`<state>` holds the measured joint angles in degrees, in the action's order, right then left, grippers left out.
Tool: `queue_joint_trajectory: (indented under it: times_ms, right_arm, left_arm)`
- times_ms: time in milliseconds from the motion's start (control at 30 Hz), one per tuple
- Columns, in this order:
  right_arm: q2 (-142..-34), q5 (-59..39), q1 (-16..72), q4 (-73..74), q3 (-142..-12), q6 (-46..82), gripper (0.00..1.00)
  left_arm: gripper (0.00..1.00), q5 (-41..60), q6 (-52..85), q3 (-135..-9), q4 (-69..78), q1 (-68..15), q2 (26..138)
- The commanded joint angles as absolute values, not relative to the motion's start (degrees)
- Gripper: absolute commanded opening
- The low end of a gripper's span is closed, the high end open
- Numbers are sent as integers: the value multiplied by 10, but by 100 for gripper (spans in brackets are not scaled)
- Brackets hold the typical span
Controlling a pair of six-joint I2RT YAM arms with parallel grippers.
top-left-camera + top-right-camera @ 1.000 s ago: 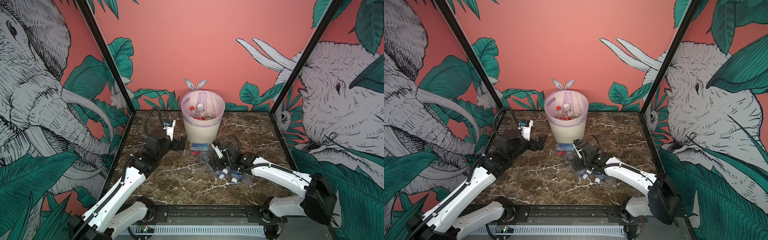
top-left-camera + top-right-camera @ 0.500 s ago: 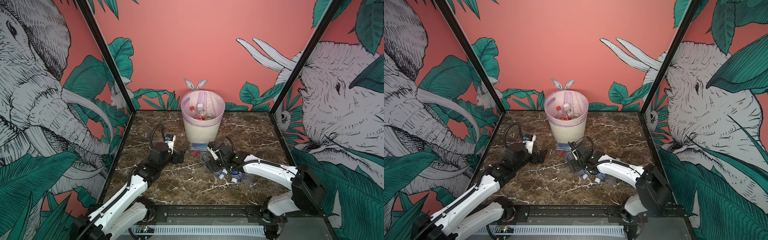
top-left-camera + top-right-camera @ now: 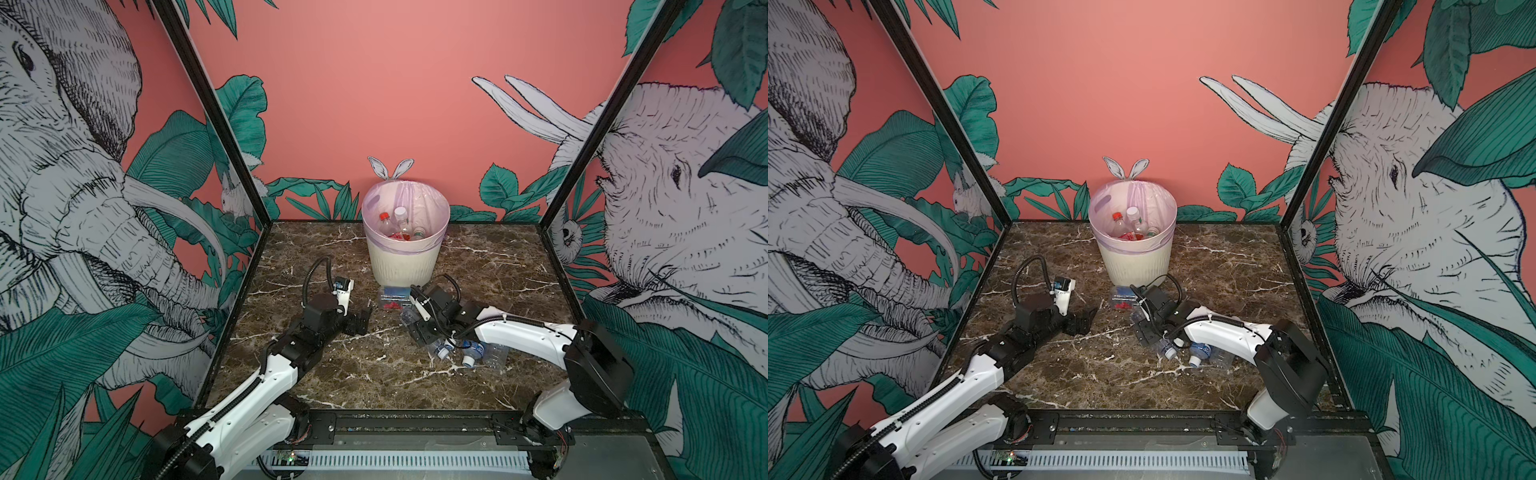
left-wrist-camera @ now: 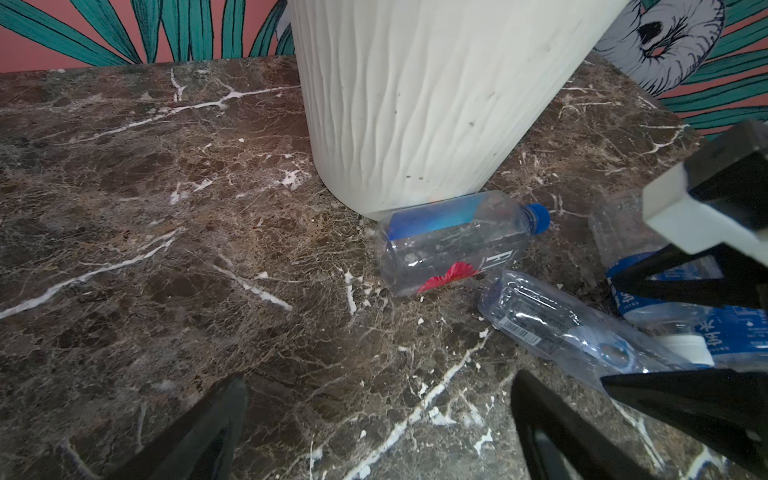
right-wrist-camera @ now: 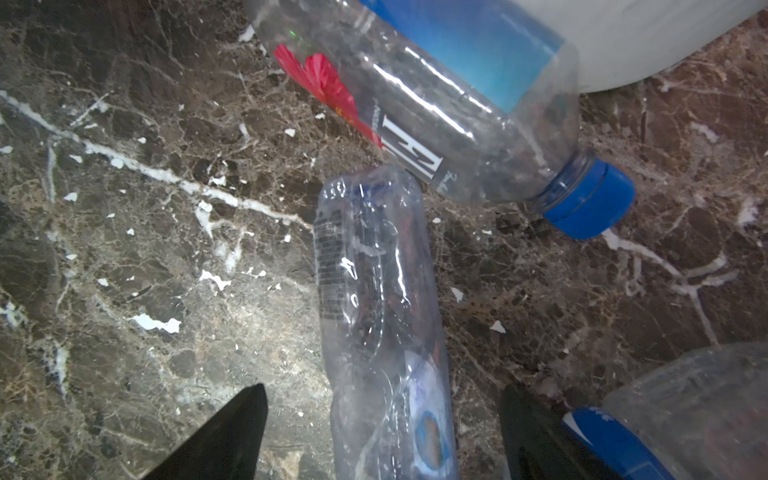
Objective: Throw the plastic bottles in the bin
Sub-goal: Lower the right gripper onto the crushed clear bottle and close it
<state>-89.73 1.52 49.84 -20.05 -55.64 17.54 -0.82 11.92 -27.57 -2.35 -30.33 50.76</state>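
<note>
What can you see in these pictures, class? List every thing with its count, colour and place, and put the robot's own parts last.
bin: one, cream-white with a lilac liner, at the back of the table.
bottles in the bin: at least three, clear, with red and white caps.
blue-capped bottle: one, clear with a blue label, lying against the bin's foot.
crushed bottle: one, clear, lying just in front of it.
other bottles: about three, clear with blue labels, by the right arm.
table: one, brown marble.
walls: three, pink with elephant and leaf prints, around the table.
left pincer: one, black, open and empty over bare table.
right pincer: one, black, open, a finger on each side of the crushed bottle.
</note>
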Motion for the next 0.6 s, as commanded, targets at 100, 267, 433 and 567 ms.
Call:
queue_joint_trajectory:
  times_ms: [100, 267, 433, 567]
  right_arm:
    - [-928, 21, 501, -188, -575, 174, 89]
    - [-952, 15, 501, -180, -584, 174, 88]
    - [-968, 14, 500, -177, -588, 173, 88]
    - [-977, 13, 500, -176, -588, 174, 85]
  left_arm:
    - [100, 3, 119, -260, -14, -299, 494]
    - [100, 4, 125, -258, -29, -299, 480]
    - [100, 6, 131, -253, -40, -299, 466]
    - [100, 7, 135, -250, -44, -299, 462]
